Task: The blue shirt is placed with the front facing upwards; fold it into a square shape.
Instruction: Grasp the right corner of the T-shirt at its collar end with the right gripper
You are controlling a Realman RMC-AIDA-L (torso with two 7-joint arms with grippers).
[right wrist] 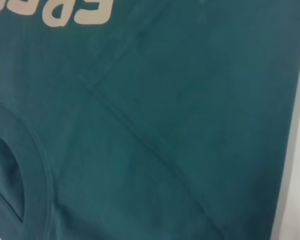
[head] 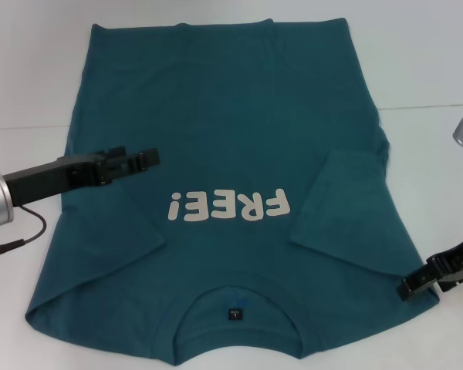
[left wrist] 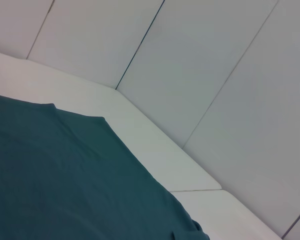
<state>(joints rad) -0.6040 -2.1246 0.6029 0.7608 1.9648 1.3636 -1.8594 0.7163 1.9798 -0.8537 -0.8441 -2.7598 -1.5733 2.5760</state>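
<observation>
The blue shirt (head: 231, 116) lies flat on the white table, front up. Its off-white "FREE!" print (head: 228, 206) reads upside down, and the neckline (head: 239, 304) with a small dark label (head: 235, 314) is nearest me. Both short sleeves lie angled inward on the body; the right sleeve (head: 343, 208) shows clear edges. My left gripper (head: 150, 158) hovers over the shirt's left side, above the left sleeve. My right gripper (head: 413, 287) sits at the shirt's right shoulder edge. The right wrist view shows the shirt (right wrist: 190, 125), part of the print (right wrist: 75, 12) and the collar (right wrist: 20, 165). The left wrist view shows the shirt (left wrist: 65, 180) and its hem corner.
The white table (head: 31, 77) extends left and right of the shirt. A seam line in the table (head: 432, 105) runs across at mid-depth. In the left wrist view the table (left wrist: 155, 150) ends at pale wall panels (left wrist: 190, 65) past the shirt's hem.
</observation>
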